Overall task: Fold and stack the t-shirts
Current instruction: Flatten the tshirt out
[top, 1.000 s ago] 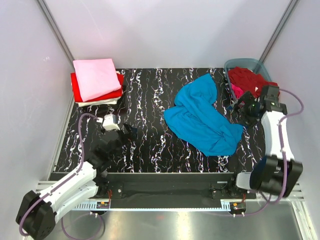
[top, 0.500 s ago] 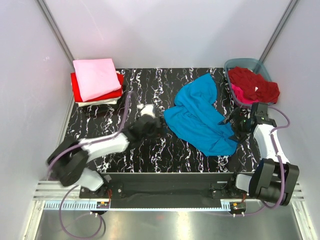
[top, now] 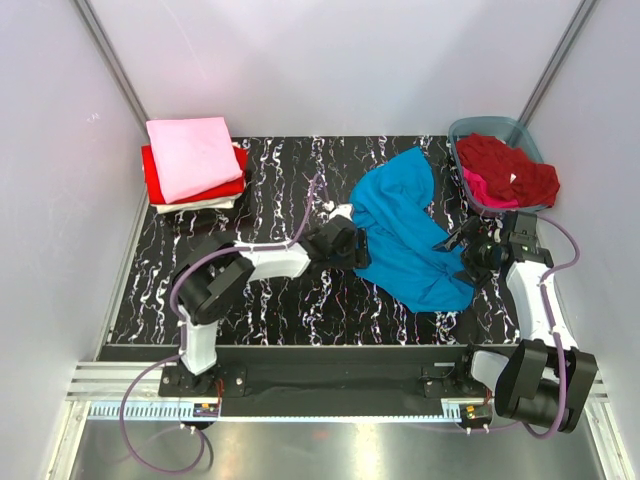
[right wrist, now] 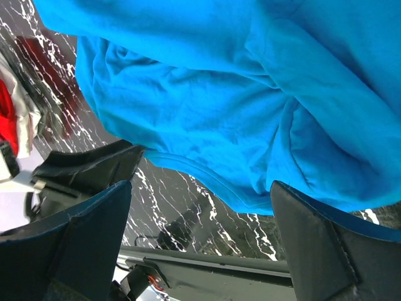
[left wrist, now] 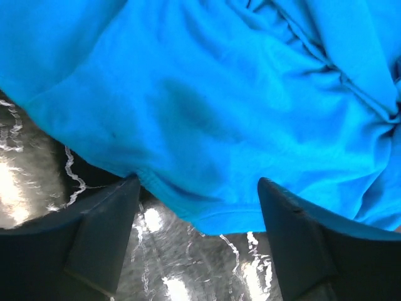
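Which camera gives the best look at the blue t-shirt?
Top external: nearly the whole blue t-shirt shows, crumpled on the table. Both wrist views give only close-ups of a hem edge and some folds.

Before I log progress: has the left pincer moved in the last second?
Yes. The left pincer swept right, away from the folded pink-topped stack, to the left edge of the turquoise t-shirt.

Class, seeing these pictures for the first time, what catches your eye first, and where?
A crumpled turquoise t-shirt sprawls mid-table, the open left gripper and open right gripper at its opposite edges. A folded stack topped by a pale pink t-shirt sits far left; a tub holding a dark red t-shirt sits far right.
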`<state>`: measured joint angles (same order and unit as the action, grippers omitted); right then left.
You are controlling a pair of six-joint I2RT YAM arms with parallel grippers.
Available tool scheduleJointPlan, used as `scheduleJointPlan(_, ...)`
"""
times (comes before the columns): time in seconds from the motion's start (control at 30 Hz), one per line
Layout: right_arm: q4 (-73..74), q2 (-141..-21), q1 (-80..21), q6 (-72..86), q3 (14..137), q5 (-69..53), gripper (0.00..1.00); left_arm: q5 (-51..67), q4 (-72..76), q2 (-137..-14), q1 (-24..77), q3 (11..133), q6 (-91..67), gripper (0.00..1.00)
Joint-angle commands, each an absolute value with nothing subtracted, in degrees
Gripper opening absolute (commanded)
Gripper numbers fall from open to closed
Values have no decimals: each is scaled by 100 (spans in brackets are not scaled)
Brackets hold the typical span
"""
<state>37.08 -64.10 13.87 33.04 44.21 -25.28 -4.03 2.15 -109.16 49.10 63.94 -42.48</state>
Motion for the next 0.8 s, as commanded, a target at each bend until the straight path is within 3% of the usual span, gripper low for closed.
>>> scheduleJointPlan(0.0, 3603, -6328, 1354, 3243, 4412, -2725, 100, -80, 114, -11232, 4931, 6583, -4403, 65)
scheduleJointPlan(0.07, 3577, -6346, 1354, 3252, 4403, -2733, 100, 113, 210, -11276, 4931, 6592, -4403, 37)
scheduleJointPlan(0.1, 3568, -6346, 1354, 3252, 4403, -2733, 100, 140, 202, -11259, 4931, 6627, -4334, 11)
scheduleJointPlan(0.13, 3560, -6346, 1354, 3261, 4386, -2733, 100, 71, 124, -11207, 4913, 6644, -4298, 0)
scheduleJointPlan(0.3, 3691, -6250, 1354, 3164, 4421, -2698, 100, -439, -843, -9707, 4414, 6075, -4078, 0)
scheduleJointPlan(0.47, 3806, -5933, 1345, 3216, 4351, -2663, 100, -325, -1912, -7571, 2481, 5203, -3334, 1)
scheduleJointPlan(0.5, 3780, -5872, 1345, 3252, 4333, -2689, 100, -325, -2116, -7472, 2226, 5255, -3174, 5)
scheduleJointPlan(0.57, 3683, -5854, 1336, 3339, 4272, -2786, 100, -203, -2555, -7488, 1715, 5535, -2719, 51)
scheduleJointPlan(0.67, 3682, -5906, 1301, 3323, 4289, -2830, 100, -414, -3206, -7795, 1670, 5993, -2715, 99)
scheduleJointPlan(0.77, 3814, -5871, 1301, 3191, 4333, -2743, 100, -378, -3243, -7517, 1749, 5793, -3013, 99)
